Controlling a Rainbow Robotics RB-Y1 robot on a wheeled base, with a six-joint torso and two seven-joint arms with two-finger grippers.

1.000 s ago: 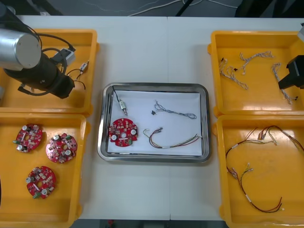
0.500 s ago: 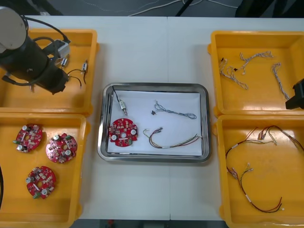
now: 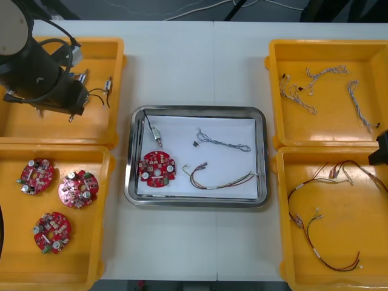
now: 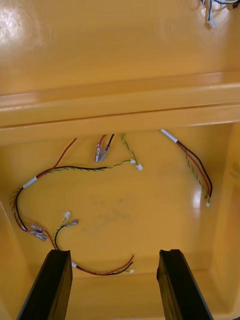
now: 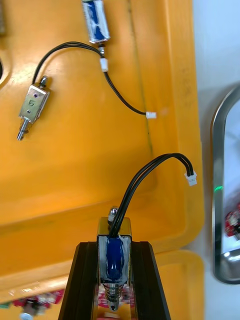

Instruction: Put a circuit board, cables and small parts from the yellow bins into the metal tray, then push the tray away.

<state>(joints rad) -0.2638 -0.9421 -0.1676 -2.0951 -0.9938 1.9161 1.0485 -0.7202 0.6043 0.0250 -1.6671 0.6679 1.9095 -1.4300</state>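
Over the far-left yellow bin (image 3: 36, 128), the left gripper (image 5: 114, 246) has raised 1 small metal part (image 5: 114, 257), clamped (metal tray (image 3: 197, 110) next); right gripper (image 4: 113, 256) withdraws, jaws spread.

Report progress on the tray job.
Done: the metal tray holds a circuit board, two cables and a small metal part. In hand: the left hand grips a second part over a yellow bin; the right hand hangs open. Left: drop it, push the tray.

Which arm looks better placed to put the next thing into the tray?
Left. The left gripper is shut on a small metal part above the far left yellow bin, next to the metal tray. The right gripper hangs open and empty over red and yellow cables.
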